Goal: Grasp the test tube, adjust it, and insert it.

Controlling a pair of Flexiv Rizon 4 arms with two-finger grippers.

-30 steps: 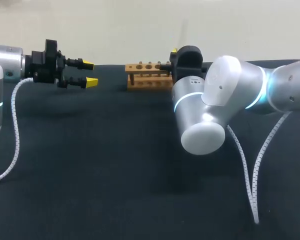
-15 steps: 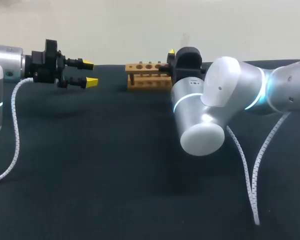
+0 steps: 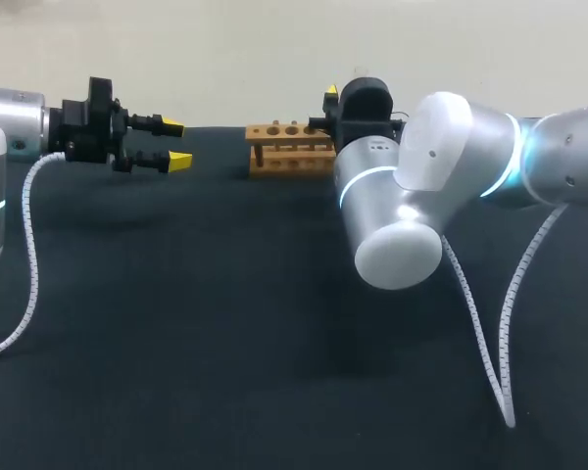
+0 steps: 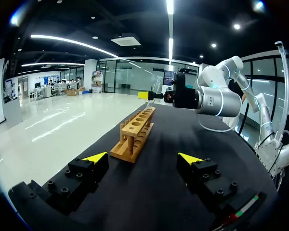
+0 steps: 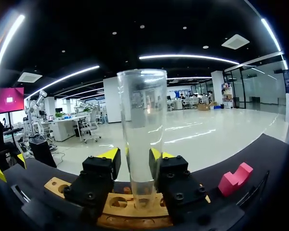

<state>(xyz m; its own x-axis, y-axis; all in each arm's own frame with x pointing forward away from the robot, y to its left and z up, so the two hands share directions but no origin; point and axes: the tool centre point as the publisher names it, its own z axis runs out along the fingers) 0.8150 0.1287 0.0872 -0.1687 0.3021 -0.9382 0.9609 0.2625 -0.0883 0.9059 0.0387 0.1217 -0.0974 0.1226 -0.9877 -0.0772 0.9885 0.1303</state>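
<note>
Over the black table (image 3: 176, 343), had right gripper parted around test tube (image 5: 141, 120) in wooden rack (image 3: 289, 149). Had left gripper (image 3: 176, 143) open. Tube was already inserted.

- This was a robotics lab bench: a silver left arm (image 3: 15, 117) and right arm (image 3: 451, 166) flanked one table (image 3: 196, 323) covered in black.
- Lab ware sat on it: a wooden test tube rack (image 3: 286, 149) with round holes.
- The right gripper (image 5: 134, 155) was parted around a clear glass test tube (image 5: 142, 110) upright in the rack.
- A pale cable (image 3: 27, 264) trailed loose from the left arm across the table.
</note>
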